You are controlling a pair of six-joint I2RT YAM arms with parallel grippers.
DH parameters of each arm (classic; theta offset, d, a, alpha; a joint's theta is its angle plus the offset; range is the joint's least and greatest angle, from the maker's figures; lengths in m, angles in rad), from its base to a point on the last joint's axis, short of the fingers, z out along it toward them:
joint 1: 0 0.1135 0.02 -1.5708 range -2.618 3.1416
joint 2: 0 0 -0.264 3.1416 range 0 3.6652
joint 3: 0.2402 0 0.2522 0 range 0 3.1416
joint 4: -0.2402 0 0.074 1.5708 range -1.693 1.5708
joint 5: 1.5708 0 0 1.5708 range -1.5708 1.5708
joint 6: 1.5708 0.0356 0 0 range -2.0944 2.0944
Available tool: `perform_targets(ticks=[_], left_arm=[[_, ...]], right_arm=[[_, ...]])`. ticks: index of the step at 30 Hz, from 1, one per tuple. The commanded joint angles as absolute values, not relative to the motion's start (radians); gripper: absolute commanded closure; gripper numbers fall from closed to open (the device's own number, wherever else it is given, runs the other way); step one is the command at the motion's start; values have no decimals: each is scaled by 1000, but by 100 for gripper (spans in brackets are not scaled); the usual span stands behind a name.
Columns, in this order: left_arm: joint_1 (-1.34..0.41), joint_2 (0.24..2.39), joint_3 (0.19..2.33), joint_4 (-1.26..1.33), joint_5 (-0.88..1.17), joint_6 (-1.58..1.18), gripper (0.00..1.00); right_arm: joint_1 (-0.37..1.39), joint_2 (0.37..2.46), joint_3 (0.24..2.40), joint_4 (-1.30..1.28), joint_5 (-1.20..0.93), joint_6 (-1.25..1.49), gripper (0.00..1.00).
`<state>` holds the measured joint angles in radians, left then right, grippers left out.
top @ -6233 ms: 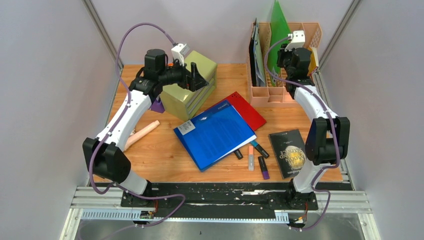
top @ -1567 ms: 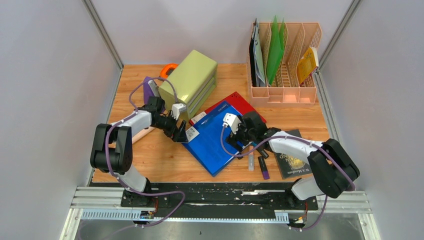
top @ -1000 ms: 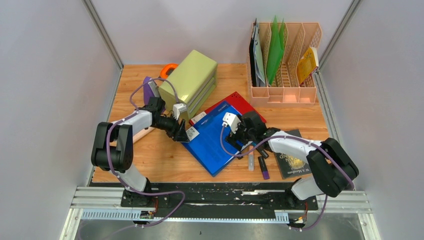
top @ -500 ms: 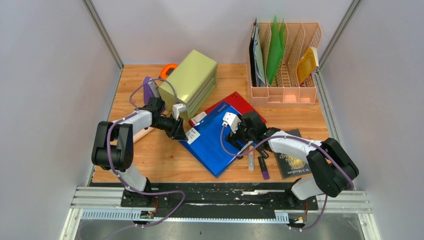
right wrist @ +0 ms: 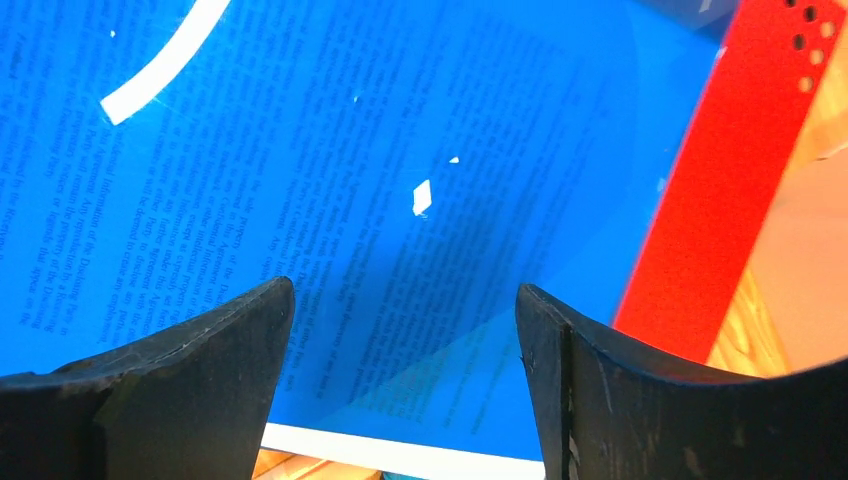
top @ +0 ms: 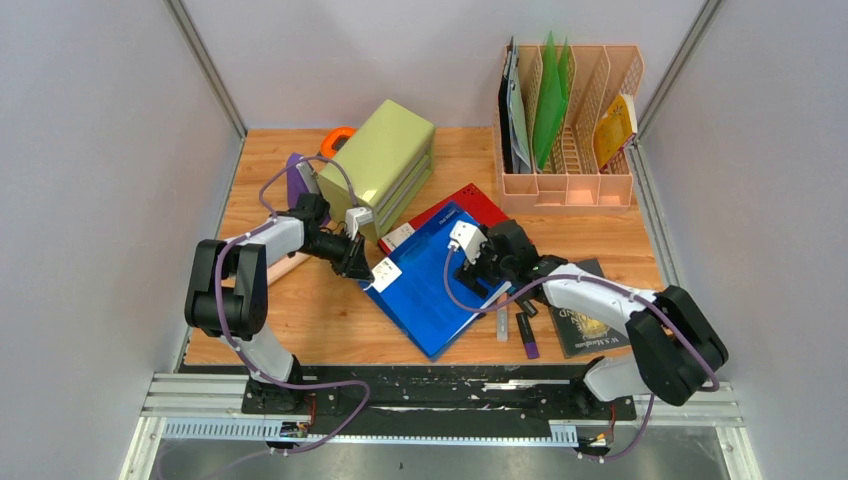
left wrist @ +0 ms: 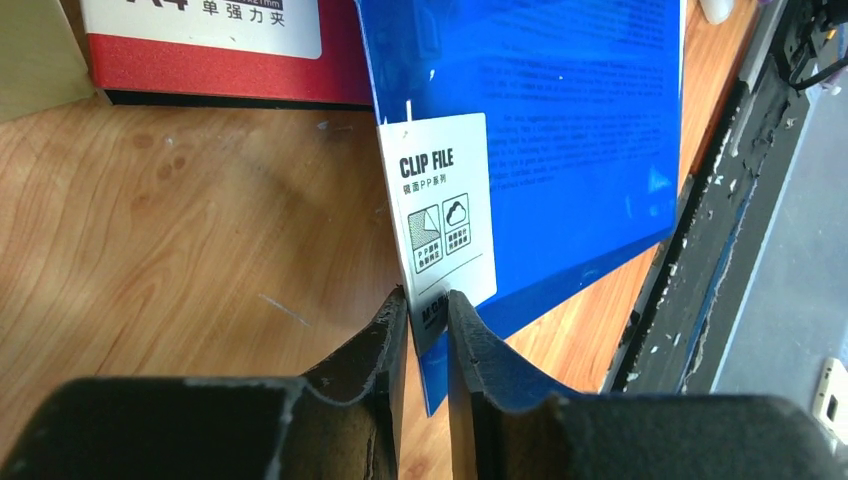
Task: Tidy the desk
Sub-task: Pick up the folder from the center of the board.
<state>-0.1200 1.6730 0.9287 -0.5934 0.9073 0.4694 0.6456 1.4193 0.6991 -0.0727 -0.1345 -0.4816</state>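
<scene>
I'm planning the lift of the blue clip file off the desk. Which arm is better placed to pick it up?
Left, most likely. The left gripper is pinched on the labelled corner of the blue clip file, while the right gripper hovers open over the file's cover, gripping nothing.

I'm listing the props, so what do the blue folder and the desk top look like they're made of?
Blue folder: probably thin translucent plastic, glossy; printed text shows through it, and its label reads CLIP FILE. Desk: smooth wood-grain surface with a slight sheen; solid wood or laminate, I cannot tell.
</scene>
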Motion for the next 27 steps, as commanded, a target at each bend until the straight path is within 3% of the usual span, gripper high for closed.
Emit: perform_targets(ticks=[1,12,27], left_arm=[[-118,1659,972,-644,902,519,100],[-118,1463,1116,-856,871,563,100],[-123,1223,1498,-1109,859,523,100]], right_arm=[[642,1325,736,-97,-97,-497,17],[572,1173,974,-289,-122,-519,15],[555,1187,1364,-622,-315,-557,14]])
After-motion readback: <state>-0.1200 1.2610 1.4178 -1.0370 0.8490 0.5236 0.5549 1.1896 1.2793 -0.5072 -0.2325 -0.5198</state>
